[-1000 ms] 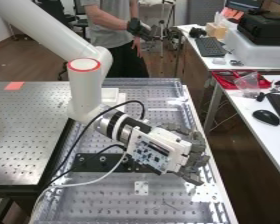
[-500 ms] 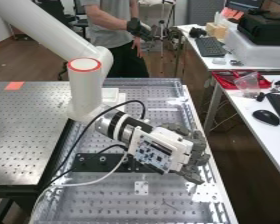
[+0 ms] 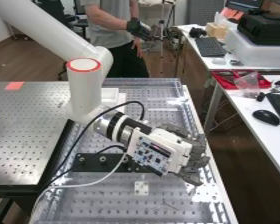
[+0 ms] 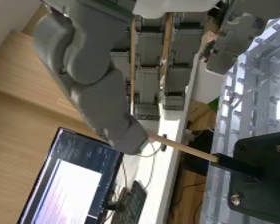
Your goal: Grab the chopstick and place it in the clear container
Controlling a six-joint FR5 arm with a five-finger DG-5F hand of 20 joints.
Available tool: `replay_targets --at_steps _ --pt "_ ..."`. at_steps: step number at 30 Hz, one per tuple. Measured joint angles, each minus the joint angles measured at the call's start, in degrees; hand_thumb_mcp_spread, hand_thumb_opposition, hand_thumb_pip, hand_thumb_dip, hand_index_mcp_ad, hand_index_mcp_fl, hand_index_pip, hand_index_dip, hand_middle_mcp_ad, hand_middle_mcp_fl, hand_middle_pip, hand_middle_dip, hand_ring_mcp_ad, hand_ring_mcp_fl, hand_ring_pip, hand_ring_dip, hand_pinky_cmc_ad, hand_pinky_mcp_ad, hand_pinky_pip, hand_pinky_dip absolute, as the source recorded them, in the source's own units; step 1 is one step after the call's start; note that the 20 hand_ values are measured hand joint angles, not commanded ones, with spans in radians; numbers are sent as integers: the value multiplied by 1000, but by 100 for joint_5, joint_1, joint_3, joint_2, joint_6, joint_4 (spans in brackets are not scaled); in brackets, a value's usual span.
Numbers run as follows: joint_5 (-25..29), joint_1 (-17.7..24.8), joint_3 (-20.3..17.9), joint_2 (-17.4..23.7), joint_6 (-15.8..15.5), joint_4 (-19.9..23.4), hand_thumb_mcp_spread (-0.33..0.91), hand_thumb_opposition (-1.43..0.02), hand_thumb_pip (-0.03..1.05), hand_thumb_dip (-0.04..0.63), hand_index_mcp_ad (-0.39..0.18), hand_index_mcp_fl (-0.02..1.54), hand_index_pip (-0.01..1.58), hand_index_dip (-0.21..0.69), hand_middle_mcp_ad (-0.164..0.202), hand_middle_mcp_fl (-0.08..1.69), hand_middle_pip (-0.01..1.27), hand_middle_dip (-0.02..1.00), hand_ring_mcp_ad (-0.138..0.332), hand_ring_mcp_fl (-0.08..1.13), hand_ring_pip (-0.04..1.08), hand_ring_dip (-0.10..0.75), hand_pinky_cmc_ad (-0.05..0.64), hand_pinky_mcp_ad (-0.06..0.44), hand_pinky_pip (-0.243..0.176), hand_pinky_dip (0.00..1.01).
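Wrist view, chopstick [image 4: 185,148] meeting black block [image 4: 234,165], relaxed hand [image 3: 198,153] near, its touch unclear

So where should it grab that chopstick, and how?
Probably by the bare wooden stretch of the chopstick, between the thumb and the black piece. The robot hand would best come from the side: the stick is thin and straight, suiting a pinch across its length, and the black piece blocks one end.

Black plate [image 3: 89,165] on perforated metal bench [image 3: 111,204]
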Motion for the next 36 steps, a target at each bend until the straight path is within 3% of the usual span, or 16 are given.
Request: replay_targets --at_steps 3,10,12,14,25,34,36 --pt "-10 -1 1 7 5 -15 578 -1021 742 288 -59 391 1316 24 -14 730 756 756 7 595 96 592 356 251 -14 176" --pt "32 2 8 11 -17 -7 562 -1002 771 290 -70 377 1288 24 3 737 737 757 2 588 94 588 353 248 -16 176" --pt "36 -1 11 10 -20 -3 579 -1014 754 291 -70 403 1292 24 5 738 756 752 5 588 93 588 356 248 -12 176" --pt "48 -2 17 7 -18 7 606 -1018 738 290 -73 553 1361 10 5 749 757 749 2 588 96 588 354 248 -10 176" --pt "104 -15 72 -42 -18 -16 628 -1028 724 283 -98 581 1374 9 -16 808 756 747 9 627 96 588 356 248 -3 180" --pt "267 18 156 -44 -291 23 703 -1026 648 281 -84 684 1293 7 0 911 677 733 3 819 99 588 358 262 12 180" --pt "253 16 223 -31 -407 -10 703 -1025 646 281 -84 700 1262 2 12 923 663 733 -19 836 96 588 358 260 12 180"
